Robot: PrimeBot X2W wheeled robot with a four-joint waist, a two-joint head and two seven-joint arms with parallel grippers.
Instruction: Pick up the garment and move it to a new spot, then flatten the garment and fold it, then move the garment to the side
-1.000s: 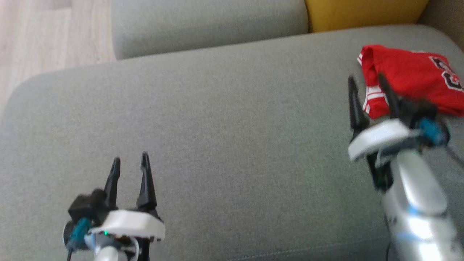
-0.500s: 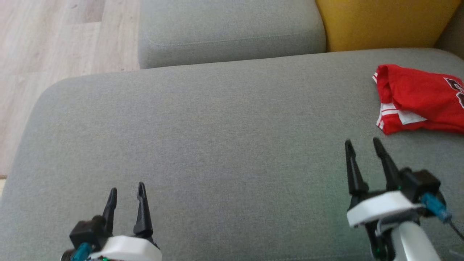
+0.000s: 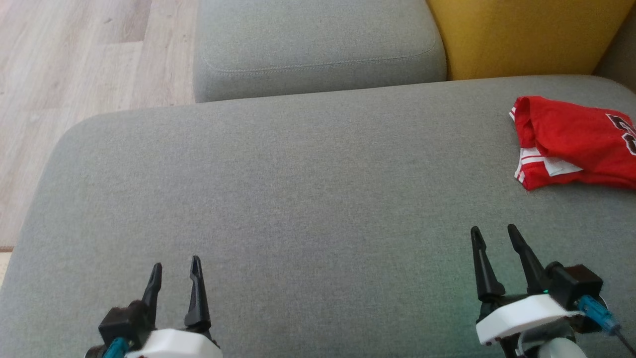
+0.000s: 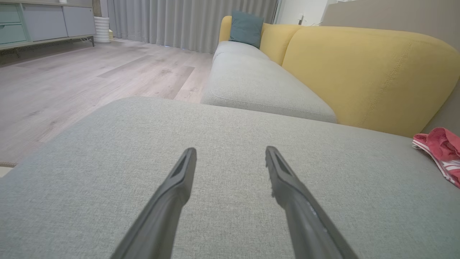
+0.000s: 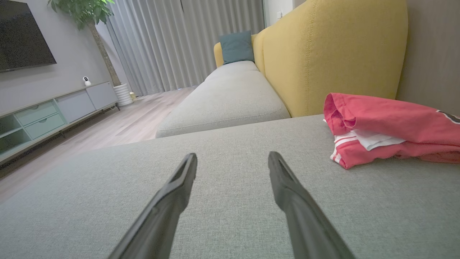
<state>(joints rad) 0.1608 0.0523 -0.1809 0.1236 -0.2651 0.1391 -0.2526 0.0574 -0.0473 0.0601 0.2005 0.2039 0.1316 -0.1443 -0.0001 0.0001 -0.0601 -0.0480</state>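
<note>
Surface: grey sofa seat (image 3: 308,199) | near: left tool (image 3: 176,263) and right tool (image 3: 494,228) are held low, jaws spread, nothing gripped | far: folded red garment (image 3: 571,139) is found ahead-right of the right tool, the nearer one; its long axis is judged left-right.

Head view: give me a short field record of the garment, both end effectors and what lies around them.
garment: red with white trim, bundled in folds, lying at the right end of the grey cushion
left end effector: open, empty, over bare cushion
right end effector: open, empty, short of the garment, not touching it
behind: yellow backrest
left of the sofa: wooden floor
task stage: garment appears folded and set aside
</note>
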